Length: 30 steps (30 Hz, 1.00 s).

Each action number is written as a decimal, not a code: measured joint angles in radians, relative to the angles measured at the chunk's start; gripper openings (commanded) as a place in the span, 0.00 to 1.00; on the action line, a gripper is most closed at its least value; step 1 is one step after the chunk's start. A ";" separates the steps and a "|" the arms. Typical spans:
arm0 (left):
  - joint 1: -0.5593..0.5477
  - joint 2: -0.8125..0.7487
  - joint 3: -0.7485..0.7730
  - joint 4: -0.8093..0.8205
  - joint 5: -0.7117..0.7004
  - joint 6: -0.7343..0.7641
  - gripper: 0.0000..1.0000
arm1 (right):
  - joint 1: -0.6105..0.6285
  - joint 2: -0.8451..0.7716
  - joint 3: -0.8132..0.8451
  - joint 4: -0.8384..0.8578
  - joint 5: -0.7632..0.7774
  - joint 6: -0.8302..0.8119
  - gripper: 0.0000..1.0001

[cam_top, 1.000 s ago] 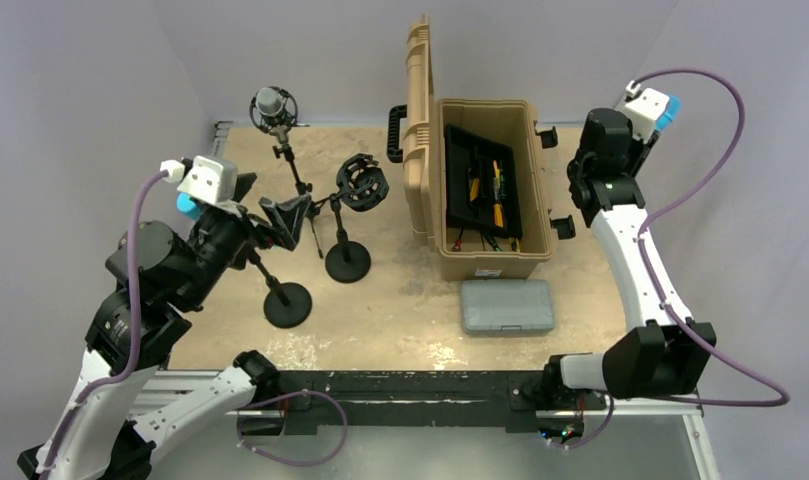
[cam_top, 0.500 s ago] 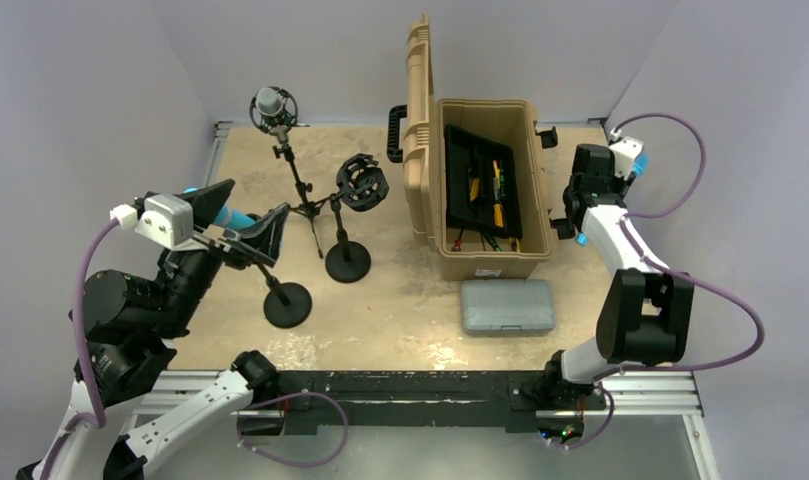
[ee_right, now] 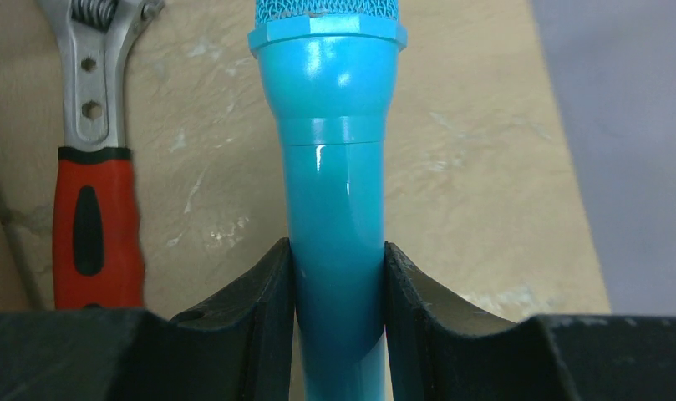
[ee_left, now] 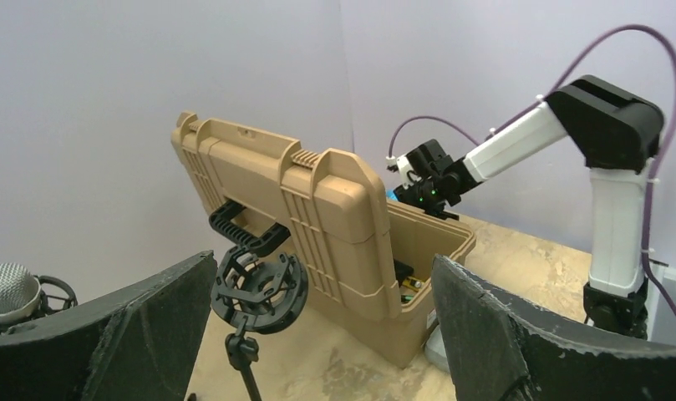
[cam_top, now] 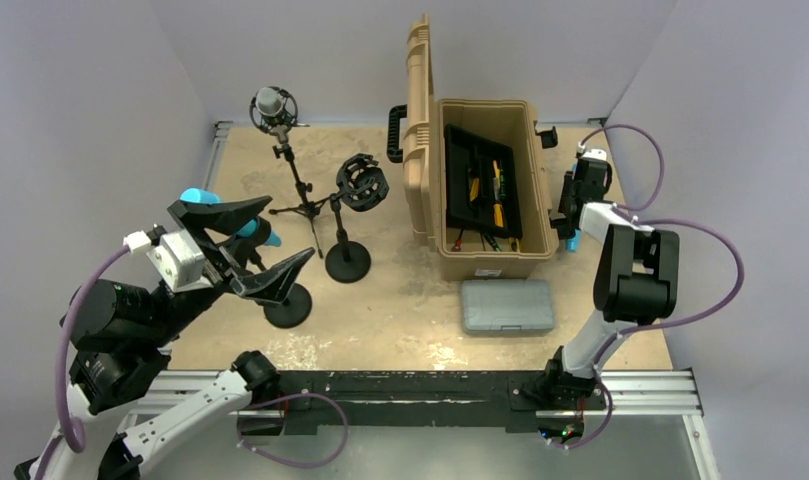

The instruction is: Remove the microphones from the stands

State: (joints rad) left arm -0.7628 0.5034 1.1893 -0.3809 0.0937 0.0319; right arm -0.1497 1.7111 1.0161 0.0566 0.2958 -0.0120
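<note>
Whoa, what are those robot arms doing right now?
The right gripper is clamped on a blue mic, holding it down by the table beside the toolbox. A wrench lies next to it. The left gripper is wide open and empty, raised near the stands. A grey mic sits in the far one.
</note>
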 measured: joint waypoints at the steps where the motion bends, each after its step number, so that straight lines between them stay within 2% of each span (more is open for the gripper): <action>1: -0.003 -0.007 -0.004 0.002 0.007 0.008 0.97 | -0.007 0.029 0.012 0.001 -0.037 -0.010 0.00; 7: -0.018 -0.017 -0.010 0.008 0.056 0.020 0.97 | -0.031 0.111 0.025 -0.001 -0.214 -0.043 0.08; 10: -0.023 -0.017 -0.010 0.008 0.084 0.028 0.97 | -0.032 0.120 0.029 0.001 -0.268 -0.050 0.17; 14: -0.025 -0.017 -0.010 0.008 0.095 0.040 0.97 | -0.034 0.132 0.035 0.003 -0.307 -0.049 0.31; 21: -0.026 -0.017 -0.010 0.008 0.095 0.041 0.97 | -0.035 0.134 0.035 0.004 -0.317 -0.039 0.44; 30: -0.032 -0.017 -0.011 0.008 0.094 0.042 0.97 | -0.035 0.134 0.035 0.003 -0.313 -0.015 0.47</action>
State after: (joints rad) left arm -0.7952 0.4866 1.1778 -0.3733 0.1875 0.0734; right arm -0.1852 1.8446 1.0512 0.0601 -0.0174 -0.0269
